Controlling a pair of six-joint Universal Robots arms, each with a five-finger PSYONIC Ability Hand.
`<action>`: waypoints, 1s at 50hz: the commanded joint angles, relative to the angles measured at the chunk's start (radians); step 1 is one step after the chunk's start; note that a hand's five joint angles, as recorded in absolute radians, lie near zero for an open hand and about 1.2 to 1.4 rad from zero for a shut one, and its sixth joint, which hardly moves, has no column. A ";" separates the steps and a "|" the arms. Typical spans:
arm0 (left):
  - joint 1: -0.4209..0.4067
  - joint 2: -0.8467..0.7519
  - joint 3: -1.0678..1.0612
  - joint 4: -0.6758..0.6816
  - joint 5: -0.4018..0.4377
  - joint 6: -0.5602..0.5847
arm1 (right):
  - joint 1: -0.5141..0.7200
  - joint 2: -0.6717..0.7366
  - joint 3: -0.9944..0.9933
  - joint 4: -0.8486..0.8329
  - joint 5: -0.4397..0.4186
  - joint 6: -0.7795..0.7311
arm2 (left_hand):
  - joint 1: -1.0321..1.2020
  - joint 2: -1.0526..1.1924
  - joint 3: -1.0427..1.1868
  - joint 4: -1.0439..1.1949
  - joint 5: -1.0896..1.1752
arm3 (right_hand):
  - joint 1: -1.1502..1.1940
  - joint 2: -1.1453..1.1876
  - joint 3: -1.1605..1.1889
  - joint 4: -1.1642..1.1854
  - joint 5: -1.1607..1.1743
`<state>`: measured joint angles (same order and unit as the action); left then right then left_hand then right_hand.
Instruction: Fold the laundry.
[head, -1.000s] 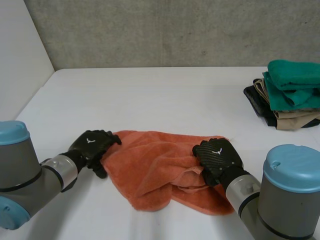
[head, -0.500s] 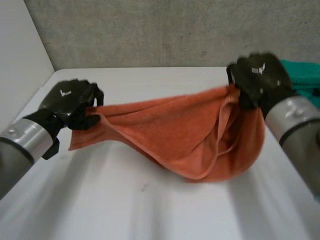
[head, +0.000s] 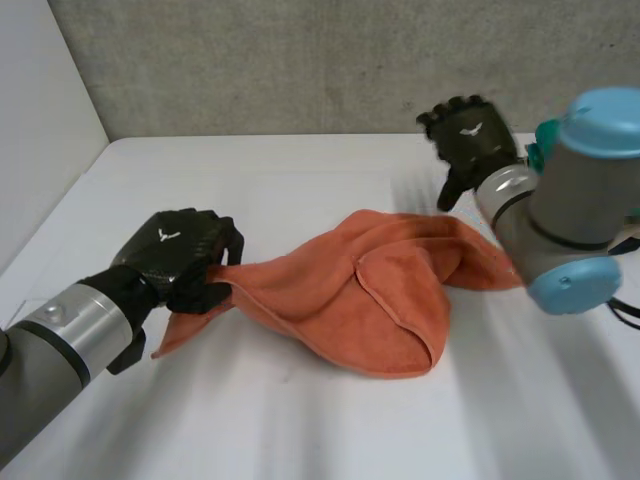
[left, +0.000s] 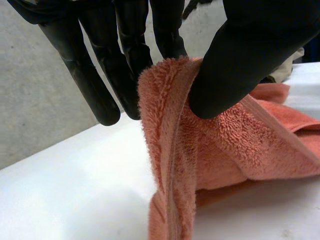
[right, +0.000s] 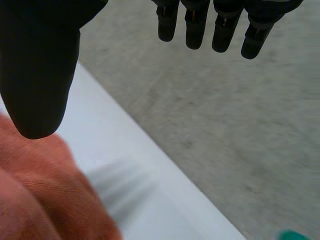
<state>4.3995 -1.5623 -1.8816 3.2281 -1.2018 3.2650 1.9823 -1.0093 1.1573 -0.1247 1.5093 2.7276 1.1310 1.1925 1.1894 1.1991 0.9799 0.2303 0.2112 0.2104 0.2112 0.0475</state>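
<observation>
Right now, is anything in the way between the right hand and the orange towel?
Nothing visible stands in the way. The right hand is open, raised just past the right end of the orange towel, with the stack of folded cloths nearby, partly hidden by the arm. The left hand pinches the towel's opposite end, clear of that path.

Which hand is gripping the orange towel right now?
The left hand: its fingers and thumb pinch an edge of the towel. The right hand hangs above the table, fingers straight, holding nothing.

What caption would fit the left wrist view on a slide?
Left hand pinches the edge of the orange towel over the white table.
</observation>
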 joint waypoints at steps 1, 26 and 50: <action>0.011 0.085 0.032 -0.031 -0.001 0.015 | -0.086 -0.302 0.237 0.100 -0.110 -0.014 | 0.265 0.204 0.207 0.197 0.242 | -0.056 -0.037 -0.036 -0.037 -0.047; 0.052 0.122 -0.039 -0.004 0.028 0.013 | 0.075 0.193 0.015 0.191 -0.347 -0.591 | 0.265 0.204 0.207 0.197 0.242 | 0.293 0.313 0.313 0.313 0.302; 0.270 0.203 0.137 -0.146 0.083 -0.021 | -0.167 -0.345 0.114 0.163 -0.178 -0.143 | 0.265 0.204 0.207 0.197 0.242 | 1.166 1.185 1.186 1.185 1.174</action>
<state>4.6095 -1.4111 -1.8401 3.1652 -1.1614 3.2668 1.9290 -1.1459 1.2212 -0.0474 1.3481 2.5289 1.1310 1.1950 1.1894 1.1994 0.9799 1.1342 1.1783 1.1852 1.1931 1.0092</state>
